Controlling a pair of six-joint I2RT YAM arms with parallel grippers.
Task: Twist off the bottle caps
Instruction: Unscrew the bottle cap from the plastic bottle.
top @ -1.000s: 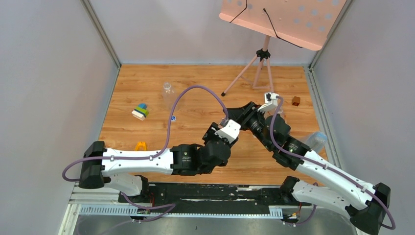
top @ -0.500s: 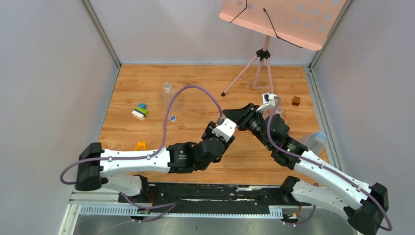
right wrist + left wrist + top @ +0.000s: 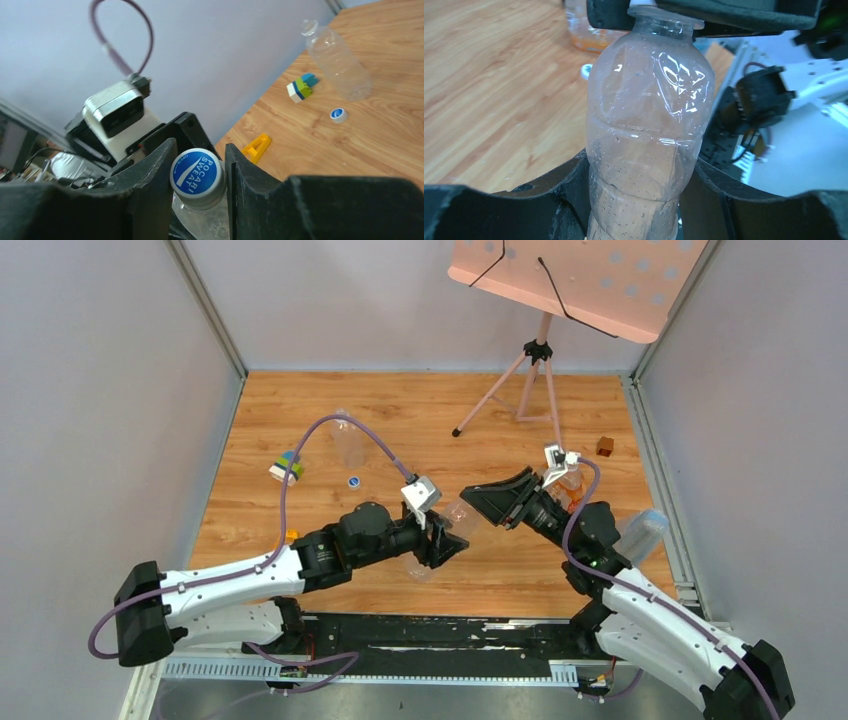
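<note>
A clear plastic bottle (image 3: 649,130) is clamped by its body in my left gripper (image 3: 639,175), raised off the wooden table (image 3: 300,510) and tilted. Its cap (image 3: 196,176), white-sided with a blue printed top, sits between the fingers of my right gripper (image 3: 197,175), which press on both sides of it. From above, the left gripper (image 3: 447,537) and right gripper (image 3: 478,508) meet nose to nose around the bottle (image 3: 455,520). A loose blue-and-white cap (image 3: 354,481) lies on the table, also in the right wrist view as the loose cap (image 3: 338,115).
An uncapped clear bottle (image 3: 347,437) stands at back left, with stacked toy blocks (image 3: 287,467) near it. A bottle with orange liquid (image 3: 570,480) is behind the right wrist and another bottle (image 3: 645,530) lies at the right edge. A brown cube (image 3: 605,446), a tripod stand (image 3: 540,370) and a yellow piece (image 3: 257,146) are also there.
The left arm swung back toward the near left, bringing the bottle lower and closer. The right gripper followed and closed onto the bottle's cap.
</note>
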